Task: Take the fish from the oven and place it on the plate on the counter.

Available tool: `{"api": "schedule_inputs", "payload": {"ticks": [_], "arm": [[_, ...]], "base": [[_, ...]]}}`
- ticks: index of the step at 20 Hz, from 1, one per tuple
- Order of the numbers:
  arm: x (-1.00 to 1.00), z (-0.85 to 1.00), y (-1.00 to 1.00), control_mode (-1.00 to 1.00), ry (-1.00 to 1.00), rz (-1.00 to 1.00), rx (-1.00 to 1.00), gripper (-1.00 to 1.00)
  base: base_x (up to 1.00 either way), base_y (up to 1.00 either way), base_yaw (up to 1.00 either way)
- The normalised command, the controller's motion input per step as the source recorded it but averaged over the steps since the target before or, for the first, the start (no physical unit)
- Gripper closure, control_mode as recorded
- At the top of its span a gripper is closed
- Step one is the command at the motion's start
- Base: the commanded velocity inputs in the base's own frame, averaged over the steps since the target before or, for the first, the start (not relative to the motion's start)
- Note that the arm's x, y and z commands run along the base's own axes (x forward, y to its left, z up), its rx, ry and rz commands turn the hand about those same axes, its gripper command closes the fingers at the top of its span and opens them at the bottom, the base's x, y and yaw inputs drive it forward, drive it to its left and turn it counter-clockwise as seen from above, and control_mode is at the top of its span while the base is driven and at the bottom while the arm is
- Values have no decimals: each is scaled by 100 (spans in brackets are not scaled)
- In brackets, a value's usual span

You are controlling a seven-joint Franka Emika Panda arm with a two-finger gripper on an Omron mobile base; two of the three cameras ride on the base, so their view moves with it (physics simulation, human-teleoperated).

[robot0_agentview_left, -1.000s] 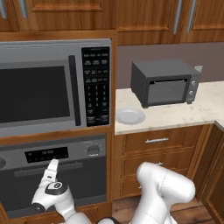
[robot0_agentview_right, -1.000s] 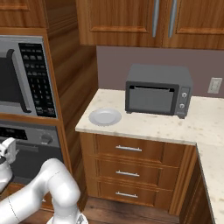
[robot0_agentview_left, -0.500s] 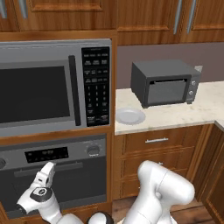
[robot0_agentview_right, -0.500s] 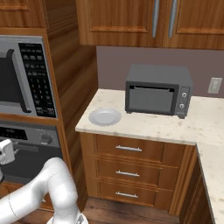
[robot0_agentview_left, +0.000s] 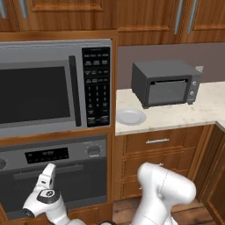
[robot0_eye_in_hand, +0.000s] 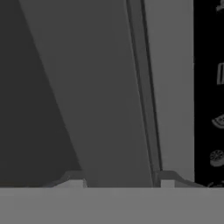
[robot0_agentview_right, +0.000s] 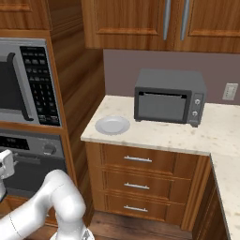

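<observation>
Fingers (robot0_eye_in_hand: 118, 183) part-open, straddling the silver bar handle (robot0_eye_in_hand: 111, 100) of the shut dark-glass oven (robot0_agentview_left: 52, 176), gripping nothing yet; fish presumably inside; close squarely before pulling.

Gripper (robot0_eye_in_hand: 119, 183) low, jaws around a bar.

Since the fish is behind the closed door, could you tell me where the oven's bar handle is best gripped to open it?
Grip the long silver bar handle of the wide built-in oven near its middle, coming straight from the front. It lies level across the top of the dark glass door, so one finger goes above, one below. The gripper already straddles it.
</observation>
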Motion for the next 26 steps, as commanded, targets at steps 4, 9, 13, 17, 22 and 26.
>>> {"api": "schedule_inputs", "payload": {"ticks": [4, 9, 13, 17, 22, 26], "arm": [[-42, 0, -21, -100, 15, 35, 0, 100], [-25, 0, -14, -100, 18, 34, 0, 100], [-60, -2, -1, -100, 21, 28, 0, 100], [-72, -16, 0, -100, 29, 19, 0, 100], [-80, -47, 0, -100, 29, 14, 0, 100], [-87, -65, 0, -100, 30, 11, 0, 100]], "base": [[0, 0, 0], [0, 0, 0], [0, 0, 0], [0, 0, 0], [0, 0, 0], [0, 0, 0]]}}
